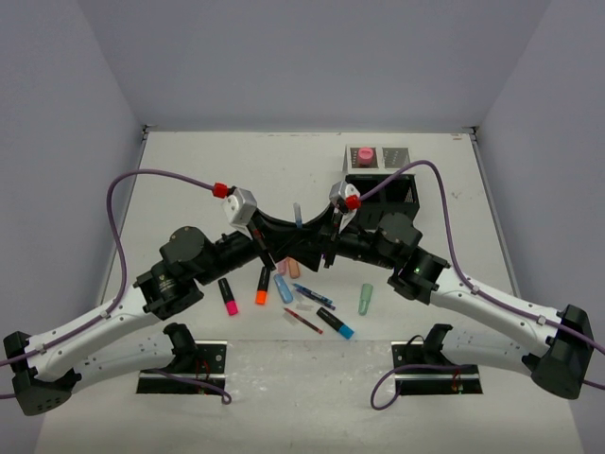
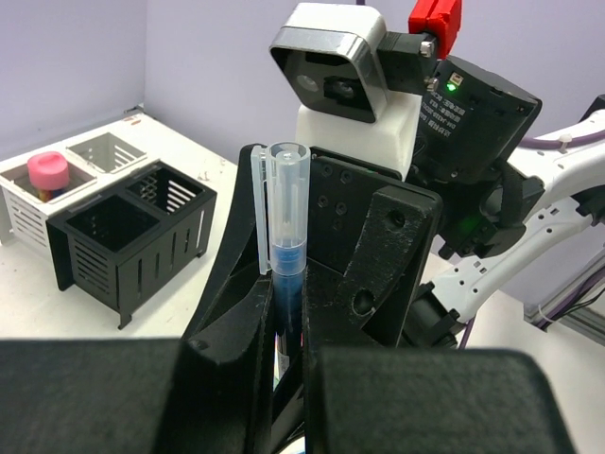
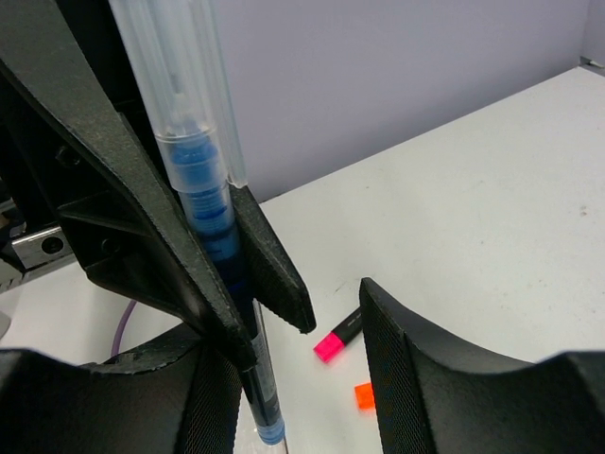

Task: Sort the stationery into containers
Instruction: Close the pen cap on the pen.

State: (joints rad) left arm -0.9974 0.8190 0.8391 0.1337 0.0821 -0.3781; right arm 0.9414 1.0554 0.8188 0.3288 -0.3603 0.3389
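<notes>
No words, brand names or numbers are legible in any view. In the left wrist view, a few lines of tiny white print point(image 2: 433, 106) sit on the other arm's black housing point(image 2: 487, 104), too small to read. From above, a small round emblem point(image 1: 166, 281) on the left arm's joint point(image 1: 180, 257) is blurred.
</notes>
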